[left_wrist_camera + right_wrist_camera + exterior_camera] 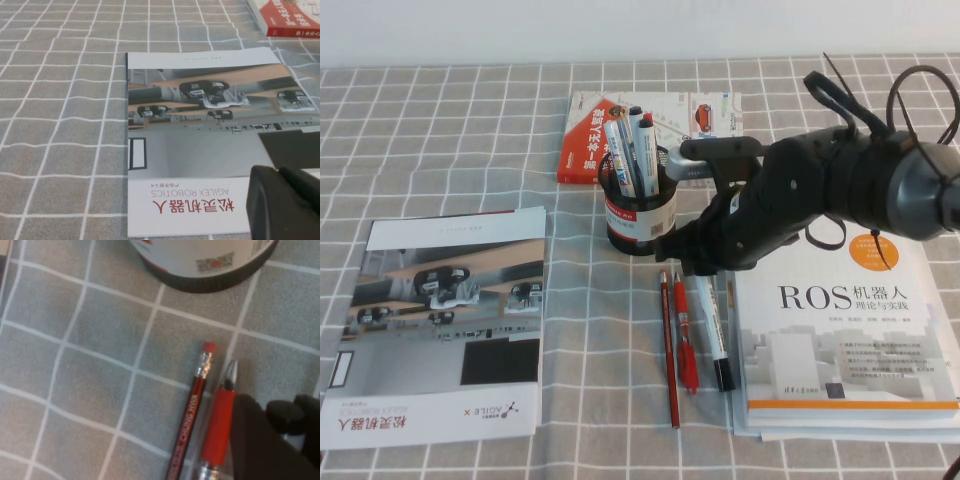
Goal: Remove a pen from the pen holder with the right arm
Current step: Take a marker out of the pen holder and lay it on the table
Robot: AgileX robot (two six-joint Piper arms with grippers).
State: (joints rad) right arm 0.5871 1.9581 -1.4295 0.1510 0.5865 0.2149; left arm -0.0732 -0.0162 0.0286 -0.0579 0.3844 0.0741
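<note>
A black pen holder (638, 205) stands at the table's middle with several markers (625, 150) upright in it. My right gripper (700, 265) hangs low just in front of it, shut on the top end of a white marker (715, 330) with black caps. The marker stretches toward the near edge, low over the cloth. In the right wrist view its round black cap (284, 416) sits between my dark fingers (255, 440). My left gripper (280, 171) is out of the high view; it hovers shut over the brochure (200, 125).
A red pen (684, 340) and a dark red pencil (669, 350) lie side by side left of the marker. The ROS book (850, 340) lies at the right, the brochure (445, 320) at the left, a red book (585, 140) behind the holder.
</note>
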